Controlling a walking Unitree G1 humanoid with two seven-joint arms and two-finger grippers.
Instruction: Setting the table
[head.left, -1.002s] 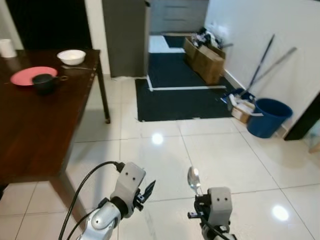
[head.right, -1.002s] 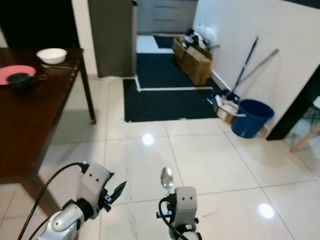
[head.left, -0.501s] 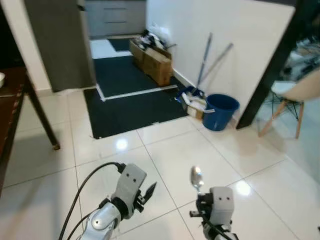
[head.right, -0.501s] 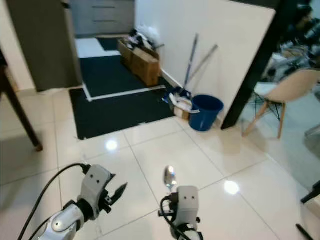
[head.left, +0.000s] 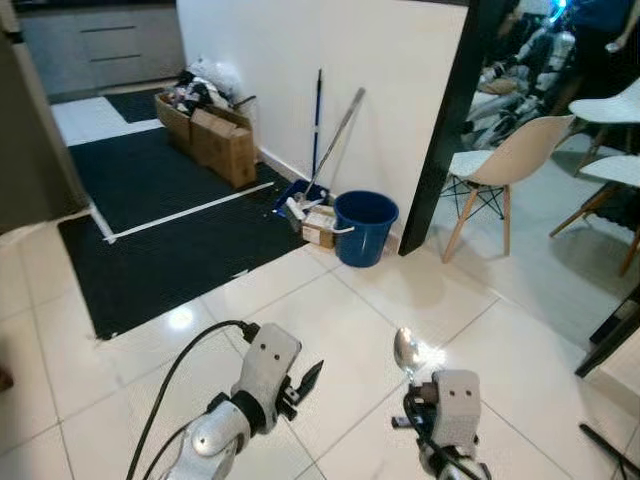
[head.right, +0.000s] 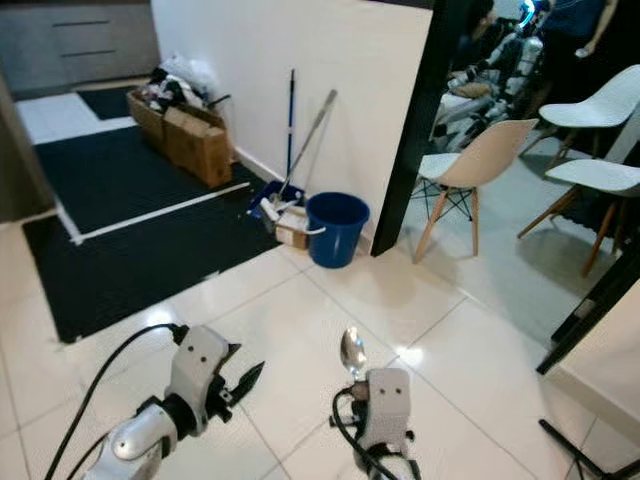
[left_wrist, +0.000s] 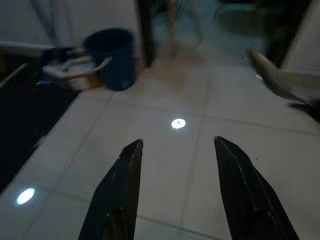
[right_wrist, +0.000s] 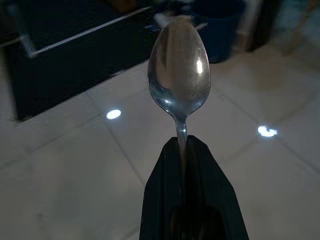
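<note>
Right wrist view is showing the right gripper (right_wrist: 182, 145) clenching its two black fingers (right_wrist: 165, 175) on the thin handle of a shiny silver metal spoon (right_wrist: 178, 70), which is standing upright with its bowl sticking up past the fingertips. From the head camera, that same right gripper (head.left: 412, 392) is held high over the glossy white tiled floor (head.left: 380, 300), the spoon bowl catching light above it. To its left, the left gripper (head.left: 308, 377) is holding nothing; in the left wrist view its black fingers (left_wrist: 125, 190) are standing spread apart over the bare tiles.

Further out, a round blue plastic bucket (head.left: 365, 226) is sitting on the floor against the white wall (head.left: 330, 60), with a small cardboard box (head.left: 318, 226) just beside it and two long-handled cleaning tools (head.left: 335, 135) leaning on the wall above. A dark rug with a white stripe (head.left: 150, 230) is lying to the left, with brown cardboard boxes (head.left: 215, 135) along the wall at its far side. Beyond a black post (head.left: 440, 130), beige moulded chairs with wooden legs (head.left: 495, 165) are standing on the tiles.
</note>
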